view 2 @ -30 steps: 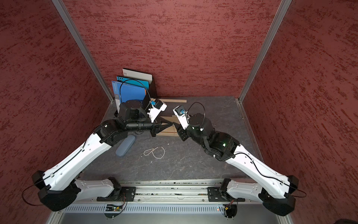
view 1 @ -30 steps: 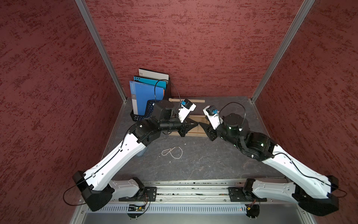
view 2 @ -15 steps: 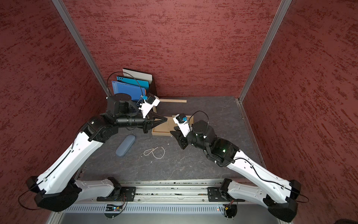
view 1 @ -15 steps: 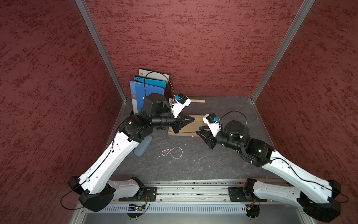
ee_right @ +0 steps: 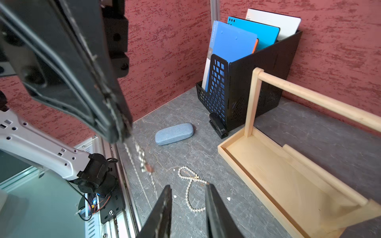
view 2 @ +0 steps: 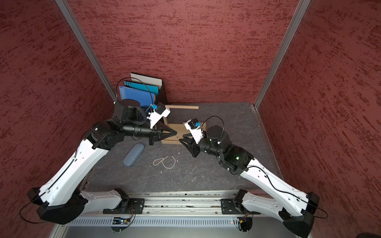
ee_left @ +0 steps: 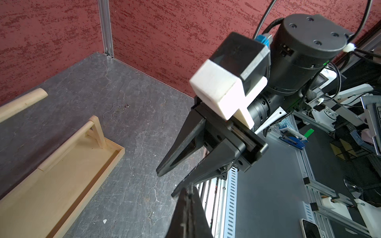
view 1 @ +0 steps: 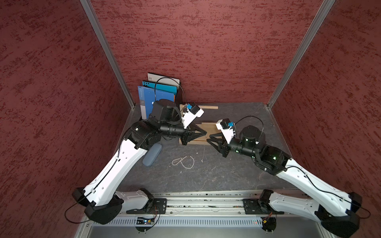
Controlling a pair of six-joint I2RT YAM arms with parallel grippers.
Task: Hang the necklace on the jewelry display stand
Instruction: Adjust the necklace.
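Silver necklace point(view 1: 203, 152) dangles from my clamped left gripper point(view 1: 206, 133) beside the jewelry display stand point(view 1: 209, 127) in both top views; the left wrist view shows my right gripper point(ee_left: 165, 183) part-open and empty; the right wrist view shows the dowel point(ee_right: 309, 96) I judge the loop must next be spread over.

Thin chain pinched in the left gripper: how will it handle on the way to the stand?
Likely floppy: the thin chain hangs limp from the shut left gripper. Probably light and apt to swing, dangling in a long fine strand. It may slip, held only at the fingertips.
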